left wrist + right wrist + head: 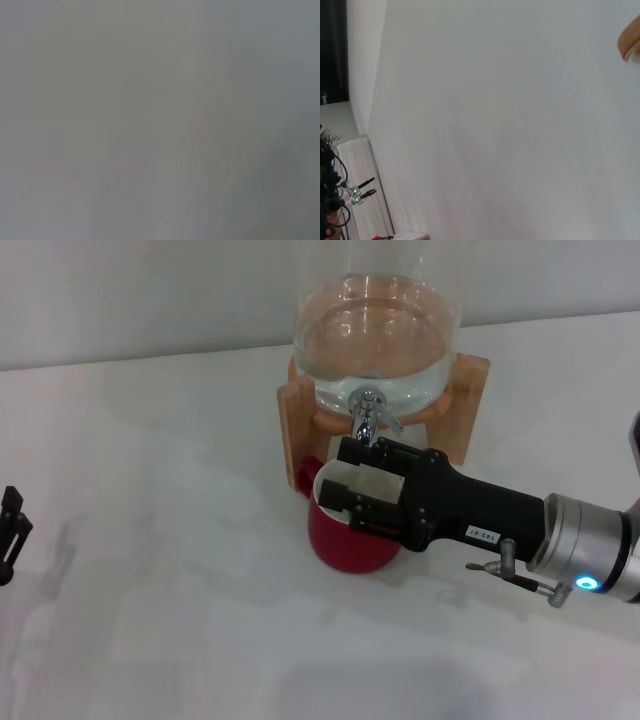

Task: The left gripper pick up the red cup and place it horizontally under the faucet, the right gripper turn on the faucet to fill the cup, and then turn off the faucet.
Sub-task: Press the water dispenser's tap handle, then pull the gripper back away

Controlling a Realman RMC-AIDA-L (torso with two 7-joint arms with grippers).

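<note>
The red cup (345, 545) stands on the white table right below the faucet (365, 418), its white inside facing up and its small handle toward the wooden stand. My right gripper (345, 476) reaches in from the right, above the cup's mouth and just beneath the chrome faucet. Its two black fingers (356, 453) stand apart, open, holding nothing. My left gripper (10, 536) is parked at the table's far left edge, only partly in view, well away from the cup. The left wrist view is a blank grey blur.
The clear glass jar (375, 330), holding water, rests on a wooden stand (296, 425) at the back of the table. One corner of that stand (630, 42) shows in the right wrist view, above the bare white table (495, 125).
</note>
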